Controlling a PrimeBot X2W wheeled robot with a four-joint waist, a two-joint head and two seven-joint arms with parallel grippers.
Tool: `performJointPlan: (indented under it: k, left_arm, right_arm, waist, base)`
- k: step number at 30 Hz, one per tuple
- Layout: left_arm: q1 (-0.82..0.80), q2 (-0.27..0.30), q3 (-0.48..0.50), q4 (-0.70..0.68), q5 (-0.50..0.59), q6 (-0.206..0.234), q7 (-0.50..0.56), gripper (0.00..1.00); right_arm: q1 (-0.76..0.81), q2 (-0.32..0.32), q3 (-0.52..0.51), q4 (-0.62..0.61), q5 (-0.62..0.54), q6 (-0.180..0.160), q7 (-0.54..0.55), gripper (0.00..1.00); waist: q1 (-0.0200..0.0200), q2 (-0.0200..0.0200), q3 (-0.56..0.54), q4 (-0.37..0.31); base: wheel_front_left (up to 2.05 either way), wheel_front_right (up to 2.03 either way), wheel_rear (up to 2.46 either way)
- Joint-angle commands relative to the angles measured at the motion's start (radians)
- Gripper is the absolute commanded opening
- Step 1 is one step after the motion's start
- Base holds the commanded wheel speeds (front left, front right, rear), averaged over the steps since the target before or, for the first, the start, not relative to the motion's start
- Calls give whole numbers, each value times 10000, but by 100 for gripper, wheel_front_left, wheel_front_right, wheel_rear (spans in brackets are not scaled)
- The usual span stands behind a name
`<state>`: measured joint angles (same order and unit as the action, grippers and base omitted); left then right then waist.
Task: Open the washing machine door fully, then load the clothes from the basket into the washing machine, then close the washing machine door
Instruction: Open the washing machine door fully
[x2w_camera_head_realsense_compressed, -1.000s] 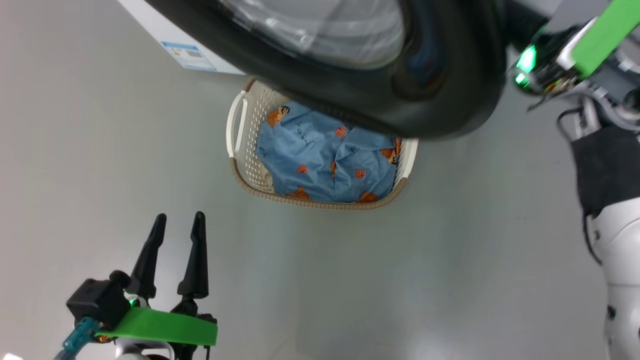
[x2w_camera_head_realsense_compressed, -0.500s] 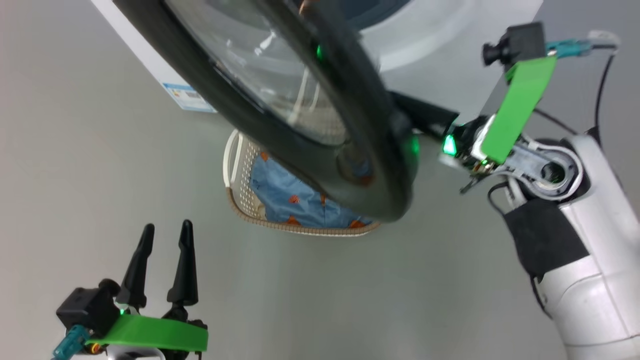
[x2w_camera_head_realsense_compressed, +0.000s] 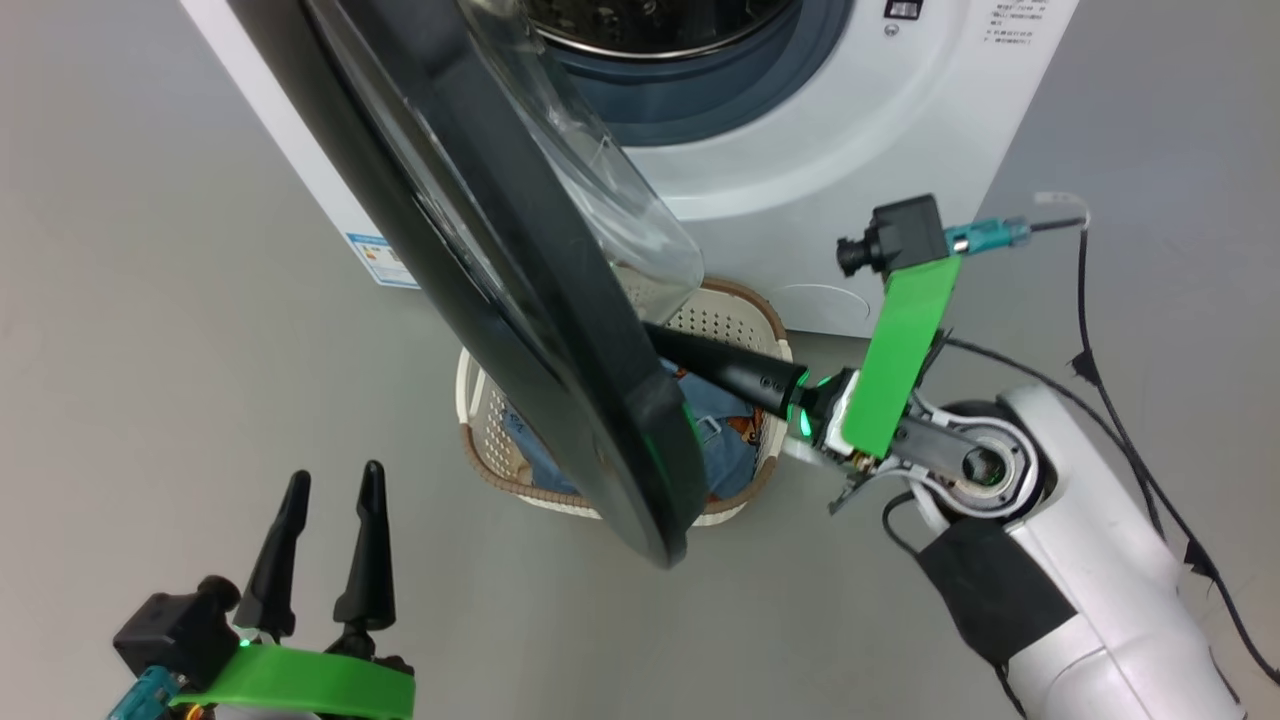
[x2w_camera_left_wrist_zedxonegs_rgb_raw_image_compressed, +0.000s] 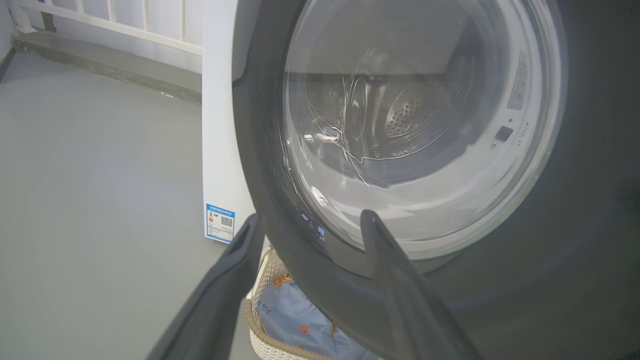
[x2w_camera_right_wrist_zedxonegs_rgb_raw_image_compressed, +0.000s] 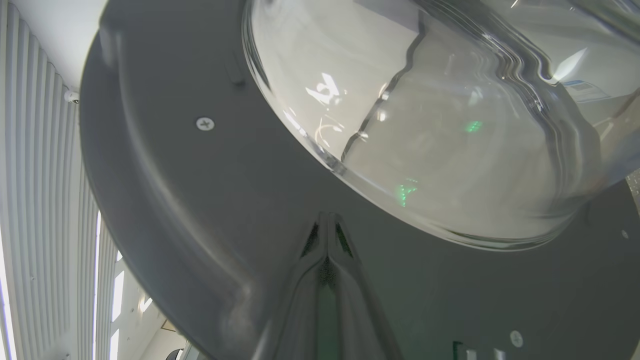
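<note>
The washing machine (x2w_camera_head_realsense_compressed: 860, 150) stands at the top of the head view, its steel drum (x2w_camera_head_realsense_compressed: 650, 25) showing. The washing machine door (x2w_camera_head_realsense_compressed: 520, 280) hangs partly open, its black rim edge-on over the basket (x2w_camera_head_realsense_compressed: 480, 440). Blue clothes (x2w_camera_head_realsense_compressed: 725, 450) lie in the basket. My right gripper (x2w_camera_right_wrist_zedxonegs_rgb_raw_image_compressed: 327, 220) is shut with nothing in it, tips against the inner face of the door rim below the glass bowl (x2w_camera_right_wrist_zedxonegs_rgb_raw_image_compressed: 450, 125). Its fingers (x2w_camera_head_realsense_compressed: 720, 372) reach in behind the door. My left gripper (x2w_camera_head_realsense_compressed: 330, 490) is open at the lower left, apart from the door; its fingers (x2w_camera_left_wrist_zedxonegs_rgb_raw_image_compressed: 372, 235) point at the door's outer face (x2w_camera_left_wrist_zedxonegs_rgb_raw_image_compressed: 500, 280).
Bare grey floor (x2w_camera_head_realsense_compressed: 160, 330) lies around the machine and basket. A blue label sticker (x2w_camera_left_wrist_zedxonegs_rgb_raw_image_compressed: 220, 222) is on the machine's side. A white railing (x2w_camera_left_wrist_zedxonegs_rgb_raw_image_compressed: 125, 20) runs along the back wall. Black cables (x2w_camera_head_realsense_compressed: 1100, 330) trail by my right arm.
The head camera has tilted up, bringing the machine front and drum into view. The door has swung wider with my shut right gripper behind it. My left gripper stays open and has risen a little.
</note>
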<state>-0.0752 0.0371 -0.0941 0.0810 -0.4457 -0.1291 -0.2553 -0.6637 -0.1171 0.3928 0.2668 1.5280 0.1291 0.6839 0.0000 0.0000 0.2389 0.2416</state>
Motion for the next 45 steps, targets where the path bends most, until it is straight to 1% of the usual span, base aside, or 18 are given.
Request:
performJointPlan:
  k: [1, 9, 19, 31, 38, 42, 45]
  left_arm:
    - [16, 131, 308, -192, -28, -16, -65, 100]
    - [14, 131, 232, -194, -121, -16, -65, 100]
    - [99, 131, 183, -147, -115, -16, -65, 100]
    - [228, 131, 144, -112, -58, -16, -65, 100]
    - [337, 131, 265, -80, -26, -16, -65, 100]
    - [402, 131, 365, 12, 103, -16, -65, 100]
    - [424, 131, 537, 52, 239, -16, -65, 100]
  right_arm:
    - [199, 332, 265, -261, -125, 16, -52, 0]
    - [550, 444, 901, -158, -121, 16, -543, 0]
    - [709, 598, 1628, -56, 210, 16, -1034, 0]
    - [817, 661, 2355, 27, 539, 16, -1549, 0]
    - [896, 666, 2443, 7, 759, 16, -1839, 0]
    - [1020, 647, 2222, -194, 732, 16, -1999, 0]
    - [1144, 480, 1965, -397, 655, 16, -2117, 0]
  waist:
    - [0, 0, -92, 52]
    - [0, 0, -260, 260]
    - [0, 0, -555, 487]
    - [0, 0, -813, 541]
    - [0, 0, -1075, 437]
    - [0, 0, -1281, 267]
    - [0, 0, -1393, 75]
  base:
    - [0, 0, 0]
    - [0, 0, 0]
    - [0, 0, 0]
    - [0, 0, 0]
    - [0, 0, 0]
    - [0, 0, 0]
    - [0, 0, 0]
